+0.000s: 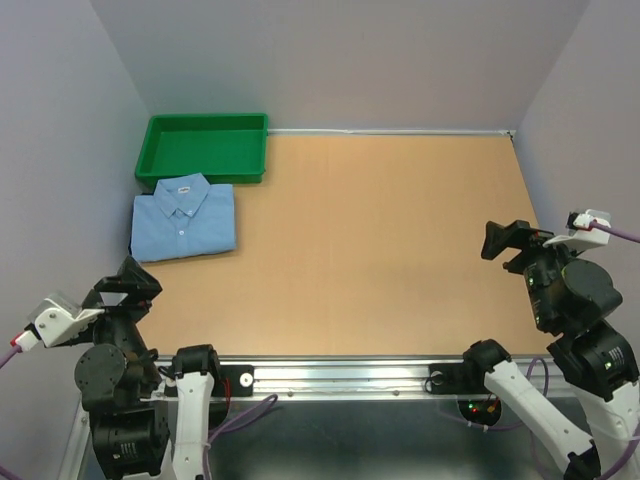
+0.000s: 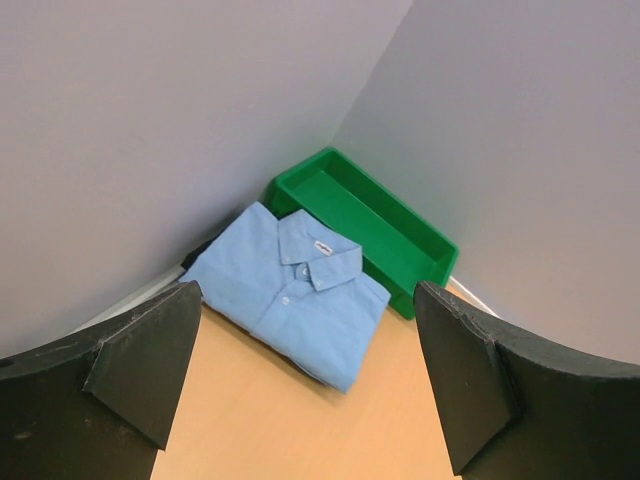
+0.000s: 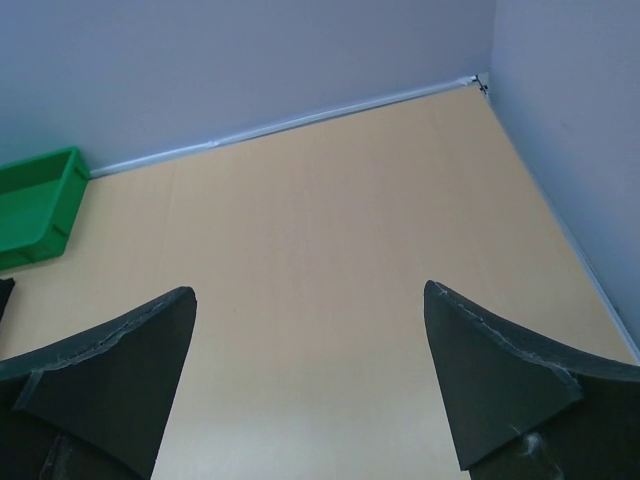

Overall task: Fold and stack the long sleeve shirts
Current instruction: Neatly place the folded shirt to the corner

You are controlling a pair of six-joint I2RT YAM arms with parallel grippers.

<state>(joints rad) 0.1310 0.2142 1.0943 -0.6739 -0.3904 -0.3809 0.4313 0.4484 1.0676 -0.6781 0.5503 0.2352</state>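
The light blue long sleeve shirt (image 1: 184, 217) lies folded, collar up, at the table's far left, just in front of the green tray (image 1: 203, 146). It also shows in the left wrist view (image 2: 290, 300). A thin dark edge (image 2: 197, 255) shows under its left side; I cannot tell if it is the black shirt, which is otherwise hidden. My left gripper (image 1: 135, 282) is open and empty at the near left, well short of the shirt (image 2: 305, 290). My right gripper (image 1: 502, 240) is open and empty at the right side (image 3: 308, 290).
The green tray (image 2: 400, 235) sits empty in the back left corner against the walls. Grey walls close the table on the left, back and right. A metal rail (image 1: 340, 378) runs along the near edge between the arm bases.
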